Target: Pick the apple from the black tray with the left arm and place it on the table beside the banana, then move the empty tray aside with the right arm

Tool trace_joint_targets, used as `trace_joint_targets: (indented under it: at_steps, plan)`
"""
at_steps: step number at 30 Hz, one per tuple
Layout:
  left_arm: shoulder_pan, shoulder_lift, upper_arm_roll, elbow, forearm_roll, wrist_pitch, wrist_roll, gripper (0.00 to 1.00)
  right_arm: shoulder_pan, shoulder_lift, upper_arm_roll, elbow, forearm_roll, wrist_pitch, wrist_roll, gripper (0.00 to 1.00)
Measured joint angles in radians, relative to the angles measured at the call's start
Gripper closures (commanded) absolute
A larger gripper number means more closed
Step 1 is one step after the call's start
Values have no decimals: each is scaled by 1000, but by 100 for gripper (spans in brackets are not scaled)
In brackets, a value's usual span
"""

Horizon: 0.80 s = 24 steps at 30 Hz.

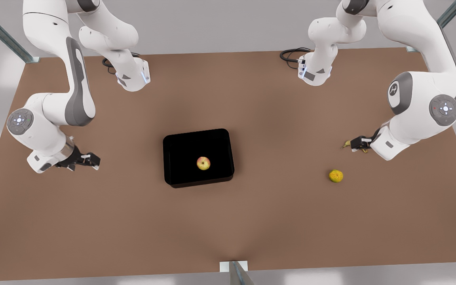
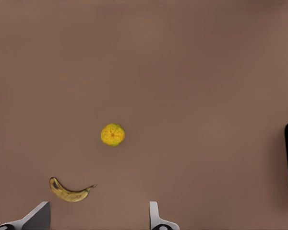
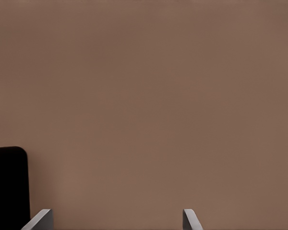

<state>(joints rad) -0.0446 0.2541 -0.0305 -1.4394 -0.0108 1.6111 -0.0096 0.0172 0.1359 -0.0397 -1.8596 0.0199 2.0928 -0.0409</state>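
1. A brown table [image 1: 228, 221] fills the front view, with a black tray [image 1: 180, 150] just left of the frame's centre; its long axis runs left to right across the frame.
2. A red-yellow apple [image 1: 203, 163] sits inside the tray, near its centre, clear of the walls. It is round, so no long axis or pointing direction can be told.
3. The left gripper [image 1: 357, 144] is at the frame's right, hovering over a banana [image 2: 69, 191]. Its fingers [image 2: 156, 216] are spread wide and hold nothing.
4. The banana lies curved on the table, with a yellow-green citrus fruit [image 1: 335, 175] near it, not touching.
5. The right gripper [image 1: 85, 160] is at the frame's left, well apart from the tray, fingers [image 3: 192, 219] wide apart and empty.
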Motion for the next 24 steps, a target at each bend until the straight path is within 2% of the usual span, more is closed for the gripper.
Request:
trace_joint_targets:
  at_steps: [4,9,18,24]
  plan:
    - [-22,2,-1,1,11,26,0,0,0,0,0,0,0,46,-6,0]
    - [-336,19,-23,7,6,52,-56,0,0,0,0,0,0,72,-11,0]
    - [-668,249,-24,26,52,217,-418,0,0,2,0,0,-3,88,-18,0]
    - [-737,337,-23,36,70,386,-661,0,-2,2,0,1,-2,89,-21,0]
